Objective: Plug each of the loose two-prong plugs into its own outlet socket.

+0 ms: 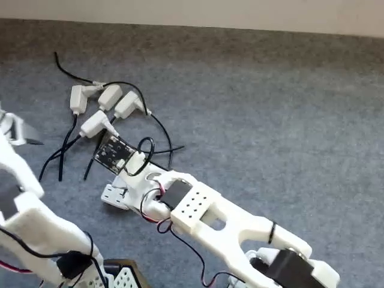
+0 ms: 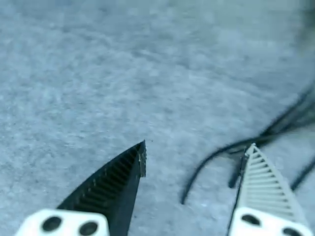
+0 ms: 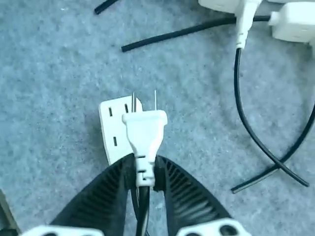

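Plainly the right hand (image 3: 146,166) pinched the two-prong plug (image 3: 144,129) by its cord end, prongs aimed toward ten o'clock in the high view over the white outlet socket (image 3: 110,132) on the carpet (image 3: 49,73); the left hand (image 2: 197,145) hung spread.

Loose cords (image 3: 177,34) beside open carpet (image 1: 288,108)

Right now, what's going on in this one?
The right hand grips a white two-prong plug by its cord end, prongs bare, over a white outlet socket lying on the grey carpet; it is not plugged in yet. The left hand hangs open above the carpet near loose black cords.
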Robot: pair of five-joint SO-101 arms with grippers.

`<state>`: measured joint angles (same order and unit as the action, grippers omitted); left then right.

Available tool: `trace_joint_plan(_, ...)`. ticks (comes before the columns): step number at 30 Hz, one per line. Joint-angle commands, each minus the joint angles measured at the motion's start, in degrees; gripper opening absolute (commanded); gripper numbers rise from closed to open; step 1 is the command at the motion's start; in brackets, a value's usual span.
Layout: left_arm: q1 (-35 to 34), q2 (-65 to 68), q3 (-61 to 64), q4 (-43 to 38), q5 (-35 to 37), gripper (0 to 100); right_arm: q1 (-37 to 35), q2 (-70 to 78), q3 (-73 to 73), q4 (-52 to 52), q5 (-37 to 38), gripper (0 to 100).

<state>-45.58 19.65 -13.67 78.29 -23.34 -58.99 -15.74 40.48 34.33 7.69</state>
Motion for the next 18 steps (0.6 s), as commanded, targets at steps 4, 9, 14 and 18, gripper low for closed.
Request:
trace_joint_plan(4,10.68,-24.04,20.79,-4.22,-1.14,31,-1.36,4.70,-5.93,-2.51,0.35,0.7)
trace_joint_plan(9,14.46,-44.35,42.24,-12.48,-2.81,31,-0.48,1.27,-5.67,-2.51,-1.93,0.7)
trace_joint_plan(14,15.25,-58.77,56.57,-16.88,-2.81,31,2.15,-4.09,-3.65,-2.59,-6.77,0.7)
trace_joint_plan(18,16.48,-66.15,63.25,-16.79,-2.11,31,2.51,-5.32,-3.30,-2.59,-10.73,0.7)
